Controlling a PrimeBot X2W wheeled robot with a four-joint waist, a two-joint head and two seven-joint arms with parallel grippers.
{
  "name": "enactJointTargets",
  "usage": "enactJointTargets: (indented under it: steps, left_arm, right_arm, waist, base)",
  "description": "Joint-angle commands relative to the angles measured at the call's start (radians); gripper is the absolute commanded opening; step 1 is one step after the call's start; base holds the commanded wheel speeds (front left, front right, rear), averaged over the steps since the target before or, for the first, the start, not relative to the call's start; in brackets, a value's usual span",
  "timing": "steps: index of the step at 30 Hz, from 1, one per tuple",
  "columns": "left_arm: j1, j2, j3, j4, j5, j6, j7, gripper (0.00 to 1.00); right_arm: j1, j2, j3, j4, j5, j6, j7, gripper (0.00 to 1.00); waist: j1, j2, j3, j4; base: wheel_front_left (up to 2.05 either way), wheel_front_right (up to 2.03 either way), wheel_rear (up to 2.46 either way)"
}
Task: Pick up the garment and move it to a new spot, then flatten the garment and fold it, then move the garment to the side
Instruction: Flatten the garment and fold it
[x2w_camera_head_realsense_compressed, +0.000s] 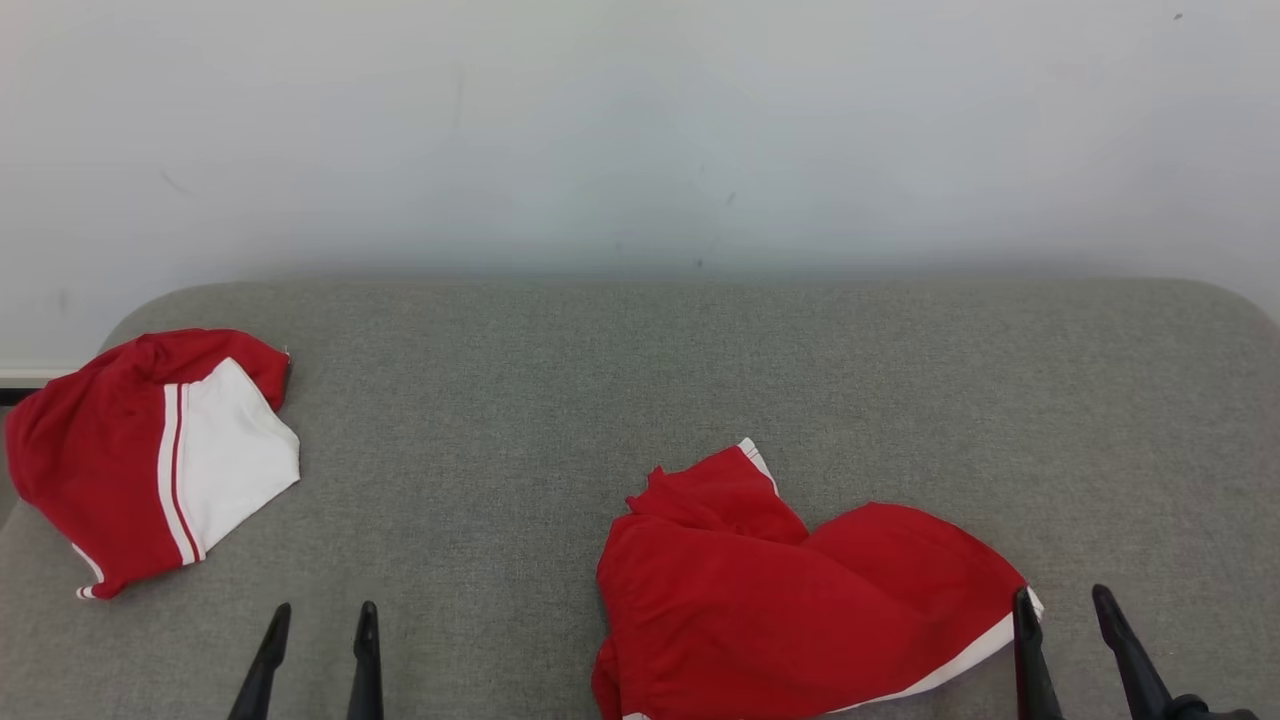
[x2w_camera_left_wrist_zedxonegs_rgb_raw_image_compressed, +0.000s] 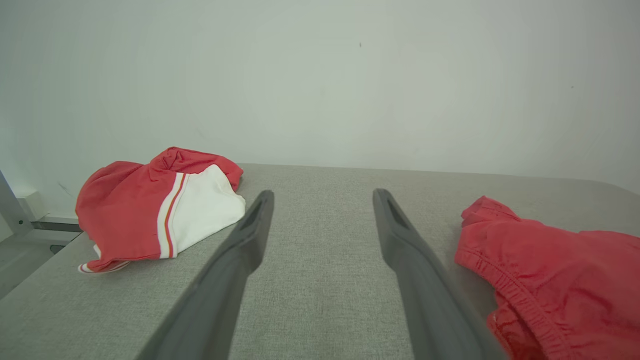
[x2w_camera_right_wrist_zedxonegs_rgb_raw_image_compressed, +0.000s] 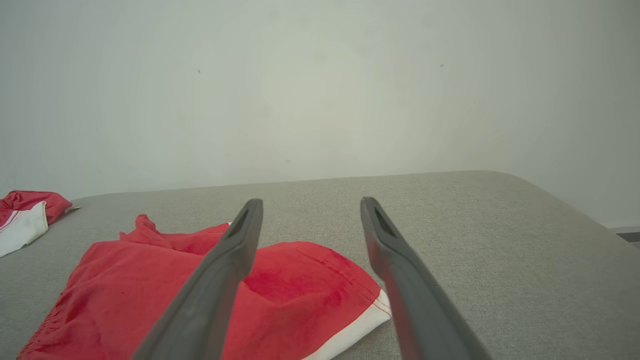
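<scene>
A crumpled red garment (x2w_camera_head_realsense_compressed: 790, 600) with white trim lies near the front of the grey padded table (x2w_camera_head_realsense_compressed: 650, 380), right of centre; its elastic waistband edge shows in the left wrist view (x2w_camera_left_wrist_zedxonegs_rgb_raw_image_compressed: 555, 270), and its white-hemmed corner in the right wrist view (x2w_camera_right_wrist_zedxonegs_rgb_raw_image_compressed: 300, 295). My right gripper (x2w_camera_head_realsense_compressed: 1062, 600) is open just beside that garment's right corner, left finger at the white hem. My left gripper (x2w_camera_head_realsense_compressed: 322, 618) hangs open over bare table to the garment's left, nothing between its fingers (x2w_camera_left_wrist_zedxonegs_rgb_raw_image_compressed: 255, 225).
A second red garment with a white panel and stripes (x2w_camera_head_realsense_compressed: 150, 455) is bunched at the table's left edge, also seen in the left wrist view (x2w_camera_left_wrist_zedxonegs_rgb_raw_image_compressed: 160, 205). A pale wall (x2w_camera_head_realsense_compressed: 640, 130) stands behind the table. The table's rounded right edge (x2w_camera_right_wrist_zedxonegs_rgb_raw_image_compressed: 575, 220) drops away.
</scene>
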Motion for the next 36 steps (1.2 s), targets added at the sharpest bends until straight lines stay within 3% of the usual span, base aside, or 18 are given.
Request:
enactJointTargets:
  steps: [1,18,36]
  left_arm:
    - [0.011,0.008,-0.017,0.002,0.005,0.001,-0.003,1.00]
    - [-0.039,0.043,-0.434,0.181,-0.081,0.001,-0.003,1.00]
    - [-0.197,0.035,-0.625,0.401,-0.177,0.001,-0.003,1.00]
  right_arm:
    - [0.003,-0.010,0.007,0.011,0.007,-0.002,0.000,1.00]
    - [-0.113,-0.128,0.028,0.263,0.038,-0.002,0.003,1.00]
    - [-0.366,-0.174,0.091,0.628,0.051,-0.002,0.001,1.00]
  waist:
    - [0.0000,0.0000,0.000,-0.001]
    - [0.0000,0.0000,0.032,-0.017]
    - [0.0000,0.0000,0.116,-0.025]
  base:
    - [0.00,0.00,0.00]
    - [0.00,0.00,0.00]
    - [0.00,0.00,0.00]
